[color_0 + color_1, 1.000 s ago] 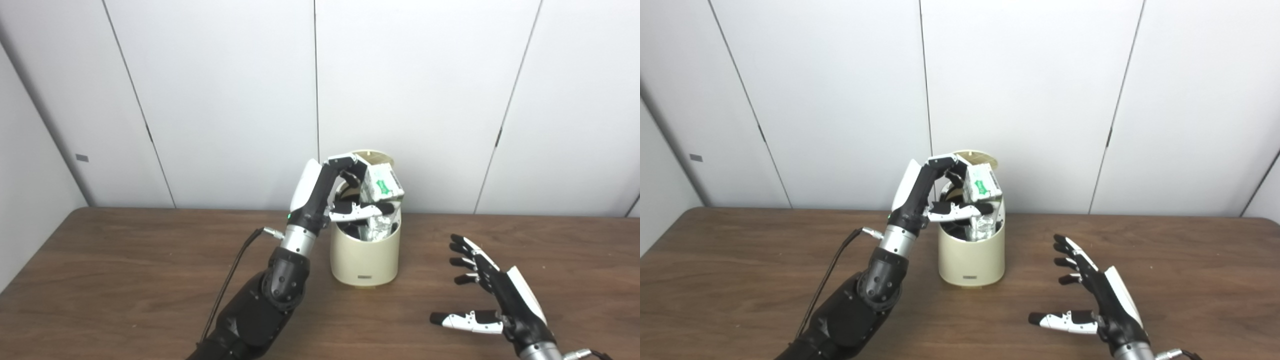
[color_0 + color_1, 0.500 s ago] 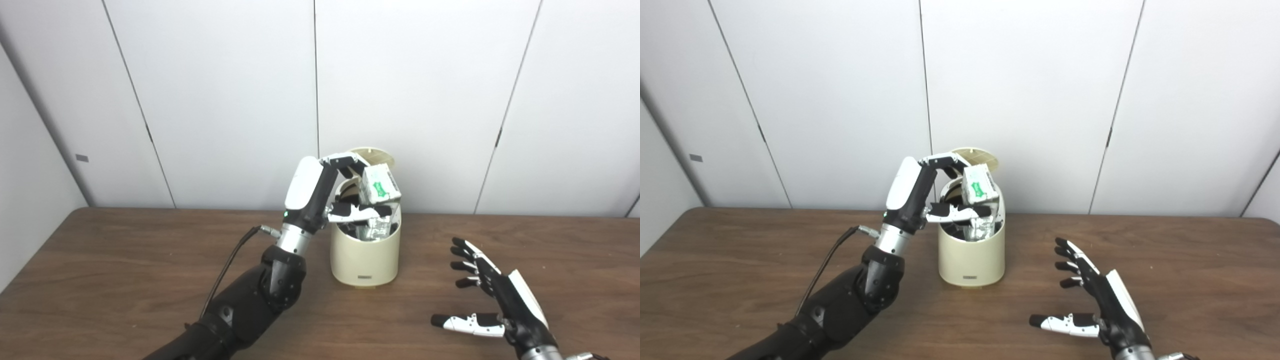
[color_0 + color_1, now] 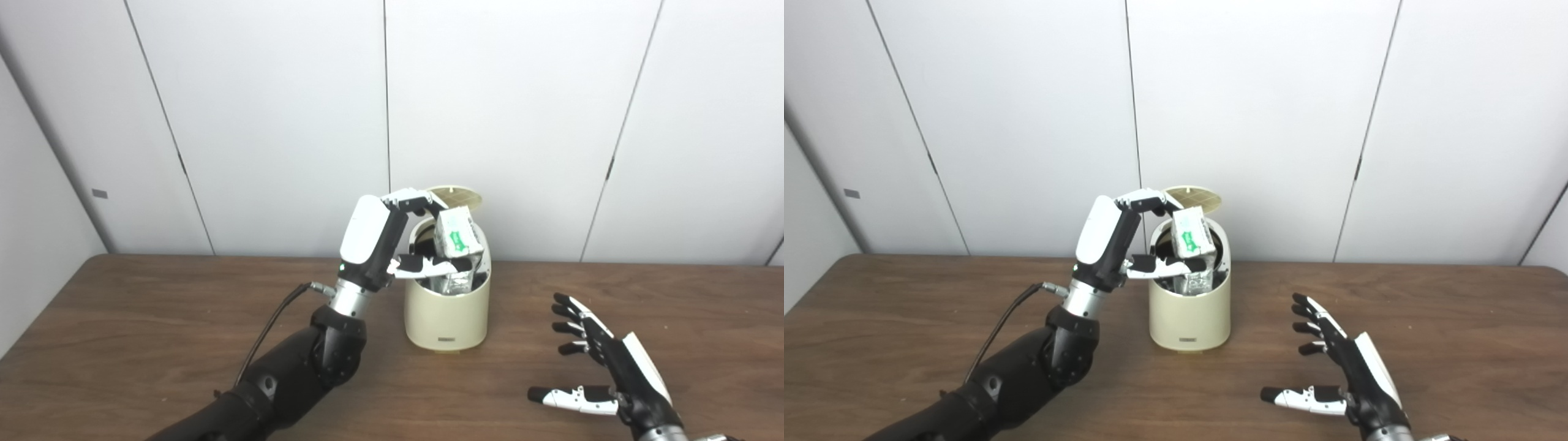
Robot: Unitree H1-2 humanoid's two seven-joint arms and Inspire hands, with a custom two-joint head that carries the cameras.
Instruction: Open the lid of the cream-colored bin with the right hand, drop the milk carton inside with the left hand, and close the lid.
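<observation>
Shift since a second ago: my left hand (image 3: 392, 245) has drawn back leftward; the white, green-printed milk carton (image 3: 452, 231) now stands more upright.
Left eye view: I still pinch the carton, its long axis near vertical, lower end over the mouth of the round cream-coloured plastic bin (image 3: 447, 309), lid (image 3: 455, 196) up behind.
Right eye view: my right hand (image 3: 1344, 370) rests empty, fingers spread, well apart from the bin; the left is nearer.
</observation>
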